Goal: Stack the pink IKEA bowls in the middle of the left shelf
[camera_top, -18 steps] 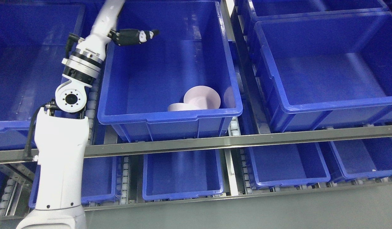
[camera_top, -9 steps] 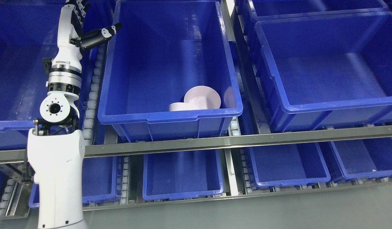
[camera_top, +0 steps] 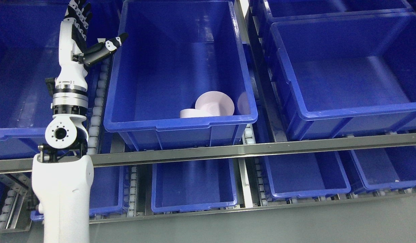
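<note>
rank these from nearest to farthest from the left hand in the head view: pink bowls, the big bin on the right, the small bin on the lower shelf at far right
From the left hand, raised at upper left, fingers spread:
1. Pink bowls, in the near right corner of the middle bin.
2. Big right bin, across the shelf divider.
3. Small lower-shelf bin, bottom right, farthest.

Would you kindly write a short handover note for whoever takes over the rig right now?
Left hand: raised outside the middle bin's left wall, fingers spread, holding nothing.
Right hand: not in view.
Pink bowls: inside the middle blue bin, at its front right; one lies tilted against another. A third may sit at the right wall, unclear.
Done: bowls are in the bin, but no neat stack shows.
Left: reach in and nest the tilted bowl squarely.
</note>
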Controlling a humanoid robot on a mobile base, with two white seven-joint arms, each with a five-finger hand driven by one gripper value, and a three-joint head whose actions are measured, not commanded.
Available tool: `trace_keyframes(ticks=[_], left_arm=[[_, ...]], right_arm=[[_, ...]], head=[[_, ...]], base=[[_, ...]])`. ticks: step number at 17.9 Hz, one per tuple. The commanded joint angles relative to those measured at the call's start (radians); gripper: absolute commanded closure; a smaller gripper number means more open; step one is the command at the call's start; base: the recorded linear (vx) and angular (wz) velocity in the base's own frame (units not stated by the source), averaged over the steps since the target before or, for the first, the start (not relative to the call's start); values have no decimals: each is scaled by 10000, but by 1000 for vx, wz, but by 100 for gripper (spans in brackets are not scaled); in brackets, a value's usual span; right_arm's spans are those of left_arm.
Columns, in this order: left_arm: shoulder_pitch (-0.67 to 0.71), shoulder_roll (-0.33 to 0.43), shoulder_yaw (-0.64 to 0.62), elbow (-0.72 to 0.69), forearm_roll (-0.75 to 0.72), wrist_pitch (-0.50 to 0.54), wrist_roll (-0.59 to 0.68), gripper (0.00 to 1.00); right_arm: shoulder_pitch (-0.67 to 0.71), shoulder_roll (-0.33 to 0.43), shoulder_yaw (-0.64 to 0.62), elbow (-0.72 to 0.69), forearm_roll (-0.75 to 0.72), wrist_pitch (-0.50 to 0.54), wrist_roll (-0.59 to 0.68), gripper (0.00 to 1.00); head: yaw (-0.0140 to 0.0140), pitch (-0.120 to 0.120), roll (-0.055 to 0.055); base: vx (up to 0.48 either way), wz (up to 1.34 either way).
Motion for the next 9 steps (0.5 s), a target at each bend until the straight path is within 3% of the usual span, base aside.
trace_keyframes(ticks=[1,9], left_arm=[[511,73,-63,-836,85,-90,-8,0],[1109,73,-170,-836,100,-427,-100,0]], right_arm=[[292,-175,-107,-337,-1,0,0,0],[292,-175,-107,-337,-1,0,0,0]], head=[[0,0,0],[0,0,0]], base=[[0,0],[0,0]])
